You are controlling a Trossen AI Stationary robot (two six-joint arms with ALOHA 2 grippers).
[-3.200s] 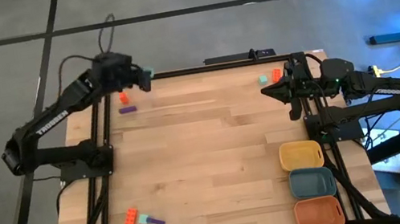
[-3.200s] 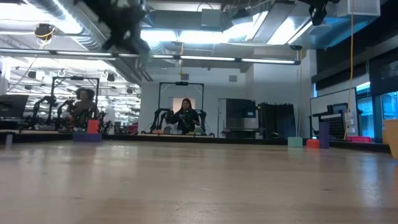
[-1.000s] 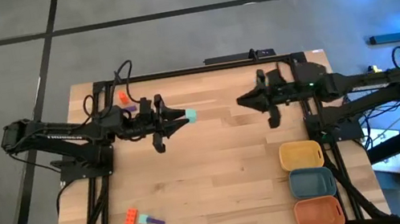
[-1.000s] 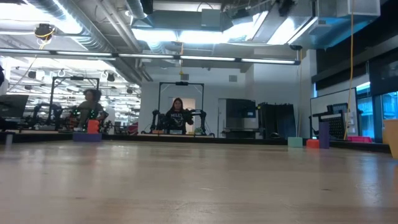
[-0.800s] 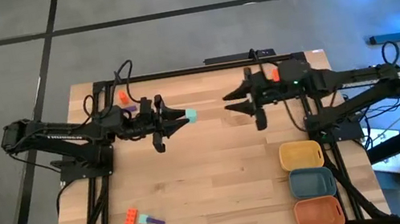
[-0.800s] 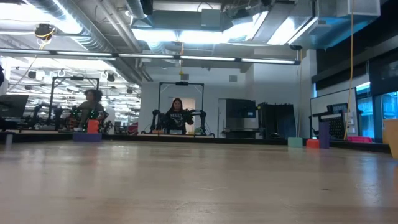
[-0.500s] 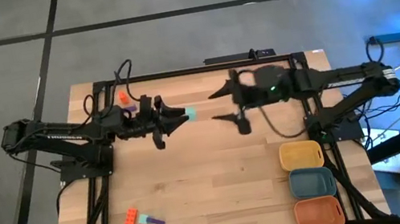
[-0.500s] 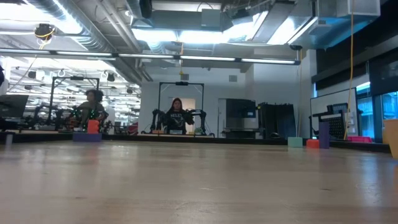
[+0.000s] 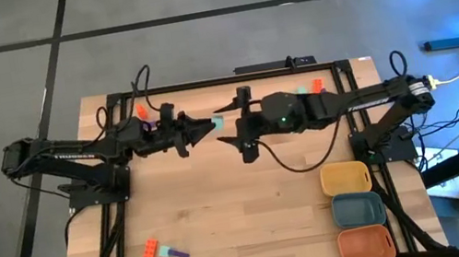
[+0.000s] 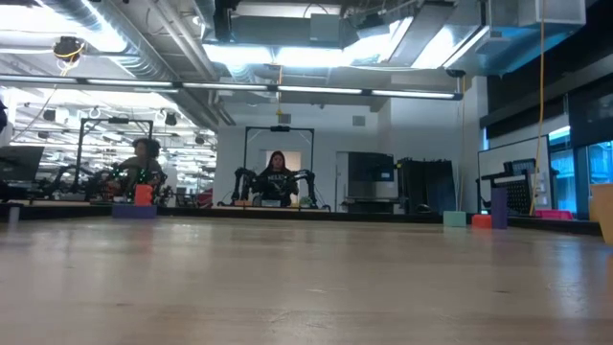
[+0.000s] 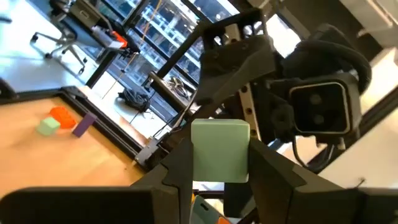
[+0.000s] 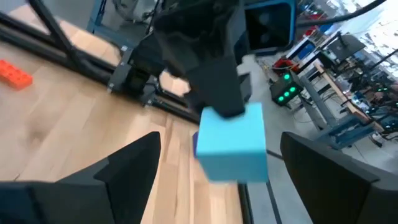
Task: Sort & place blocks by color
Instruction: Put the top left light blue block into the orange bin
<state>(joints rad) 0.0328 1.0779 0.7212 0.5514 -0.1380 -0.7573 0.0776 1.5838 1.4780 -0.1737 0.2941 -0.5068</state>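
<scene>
My left gripper (image 9: 209, 127) is shut on a teal-green block (image 9: 217, 123), held in the air over the table's far middle. It also shows in the left wrist view (image 11: 220, 151) and the right wrist view (image 12: 233, 142). My right gripper (image 9: 232, 129) is open and faces it from the right. Its fingers (image 12: 124, 177) stand on either side of the block without touching it. Loose blocks lie on the table: orange-red and purple ones at the far left (image 9: 142, 113), orange-red (image 9: 151, 249) and a teal-and-purple bar (image 9: 174, 253) near left, teal, orange-red and purple at the far right (image 11: 62, 116). My left gripper pinches the teal-green block by two opposite sides (image 11: 200, 163) between its two fingers. The fingers lie level and point toward the table's right. The block sticks out past the fingertips and is lifted clear of the table.
Three rounded trays stand in a row at the near right: yellow (image 9: 345, 178), blue-grey (image 9: 358, 209), orange (image 9: 365, 244). The table's middle is bare wood (image 9: 242, 201). People and other robot rigs show in the room beyond the far edge (image 10: 278, 182).
My right gripper has gone from the far right toward the table's left, opening on the way, until its fingers flank the teal-green block. My left gripper has kept the block in the air and carried it from the far left toward the table's middle.
</scene>
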